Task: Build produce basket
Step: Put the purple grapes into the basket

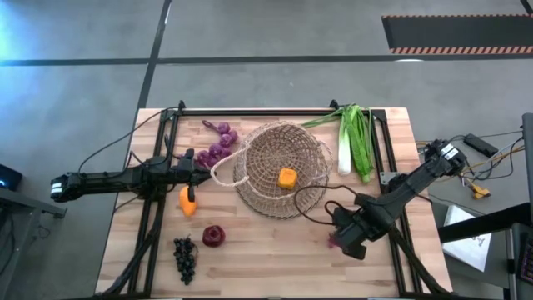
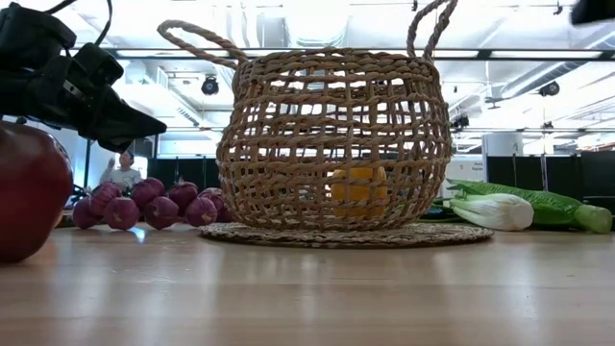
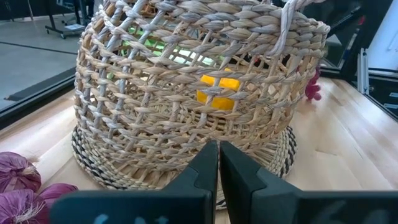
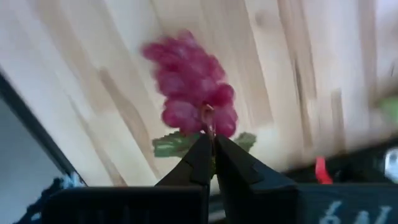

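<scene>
One basket (image 1: 279, 171) holding one orange fruit (image 1: 287, 177). Right gripper (image 4: 208, 152) clenched on one pink grape bunch (image 4: 193, 84), apparently by its stem. Left gripper (image 3: 217, 152) closed, empty.

Even, soft overhead light fills the high view, and the pale wooden desk (image 1: 275, 258) shows only faint shadows under the round tan wicker basket (image 1: 279, 169). At 9 o'clock a bluish glare washes the grey floor (image 1: 50, 42). In the low view bright ceiling strip lights (image 2: 317, 19) burn out to white at 12 o'clock, leaving the basket backlit, while the dark red apple (image 2: 29, 187) at 9 o'clock looms soft and out of focus. The right wrist view is smeared; the magenta grape bunch (image 4: 189, 93) lacks crisp edges.
</scene>
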Controlling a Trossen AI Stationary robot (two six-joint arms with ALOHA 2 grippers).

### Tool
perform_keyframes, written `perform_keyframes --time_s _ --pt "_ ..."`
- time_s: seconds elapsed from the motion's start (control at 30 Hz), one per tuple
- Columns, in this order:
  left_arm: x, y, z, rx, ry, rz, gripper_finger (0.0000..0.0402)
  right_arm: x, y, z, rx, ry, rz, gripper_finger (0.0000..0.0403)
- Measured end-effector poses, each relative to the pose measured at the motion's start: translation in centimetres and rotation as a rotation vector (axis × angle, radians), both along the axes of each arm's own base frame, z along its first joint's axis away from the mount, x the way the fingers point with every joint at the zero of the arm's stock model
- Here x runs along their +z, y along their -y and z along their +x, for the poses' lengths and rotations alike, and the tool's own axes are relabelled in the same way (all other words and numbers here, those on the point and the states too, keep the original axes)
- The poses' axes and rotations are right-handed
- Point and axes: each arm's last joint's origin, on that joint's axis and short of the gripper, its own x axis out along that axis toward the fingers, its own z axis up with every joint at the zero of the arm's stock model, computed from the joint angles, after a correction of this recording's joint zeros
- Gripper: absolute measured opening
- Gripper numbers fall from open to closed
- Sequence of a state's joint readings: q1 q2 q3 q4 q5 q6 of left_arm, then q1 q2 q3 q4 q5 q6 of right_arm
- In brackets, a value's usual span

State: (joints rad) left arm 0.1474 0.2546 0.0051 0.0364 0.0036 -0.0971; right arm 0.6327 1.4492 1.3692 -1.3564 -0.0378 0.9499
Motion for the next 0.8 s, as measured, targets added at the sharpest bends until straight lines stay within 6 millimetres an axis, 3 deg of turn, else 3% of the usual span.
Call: perform_keyframes --time_s 0.47,0.63,0.8 --pt "0.0 0.0 0.0 -0.001 0.000 0.000 0.0000 9.1 -0.5 2.8 0.173 0.517 -0.161 0.0008" --pt "0.0 0.0 0.0 -0.001 0.000 0.000 0.0000 12.0 -0.9 5.2 0.318 0.718 -0.209 0.0008" --pt "0.0 0.0 0.0 -0.001 0.000 0.000 0.0000 14.4 0.2 8.6 0.367 0.843 -0.436 0.0008"
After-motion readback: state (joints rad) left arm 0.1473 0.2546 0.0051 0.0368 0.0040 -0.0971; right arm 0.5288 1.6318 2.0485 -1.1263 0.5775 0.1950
